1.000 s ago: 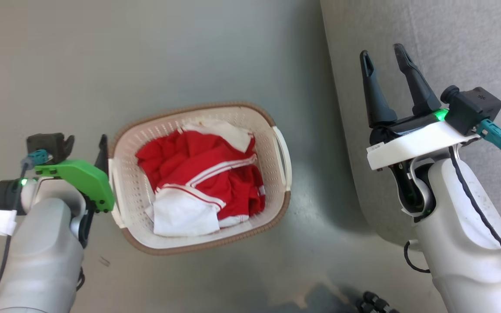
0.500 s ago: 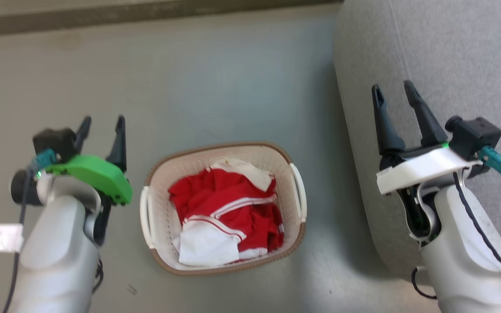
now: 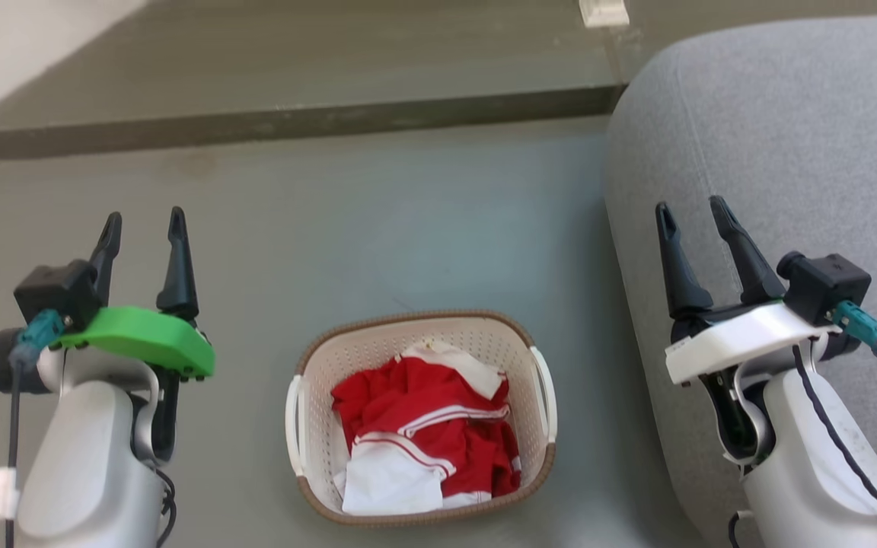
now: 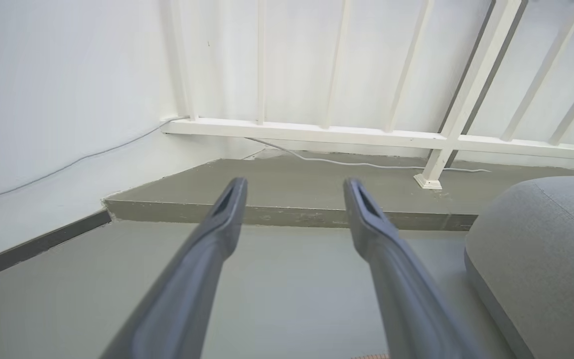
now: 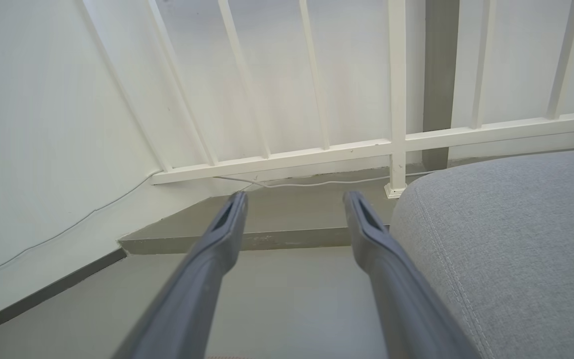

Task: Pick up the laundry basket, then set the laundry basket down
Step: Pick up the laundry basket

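The laundry basket (image 3: 318,373), cream-white and perforated with a brown rim and white loop handles, stands on the grey floor at the lower middle of the head view, holding red and white clothes (image 3: 423,438). My left gripper (image 3: 143,227) hangs open, up and to the left of the basket and apart from it. My right gripper (image 3: 690,211) is open to the right, over the grey cushion. In the left wrist view my left gripper (image 4: 294,192) holds nothing between its fingers. In the right wrist view my right gripper (image 5: 294,204) is likewise spread with nothing in it.
A large grey cushion (image 3: 773,152) fills the right side, close beside the basket. A low concrete step (image 3: 294,122) runs across the back, with a white railing (image 4: 347,134) and a cable (image 4: 366,163) behind it. A white wall (image 4: 43,89) stands at the left.
The head camera has tilted up, so the basket sits lower in the picture. My left gripper has come away from the basket's left handle and risen, fingers pointing up and open.
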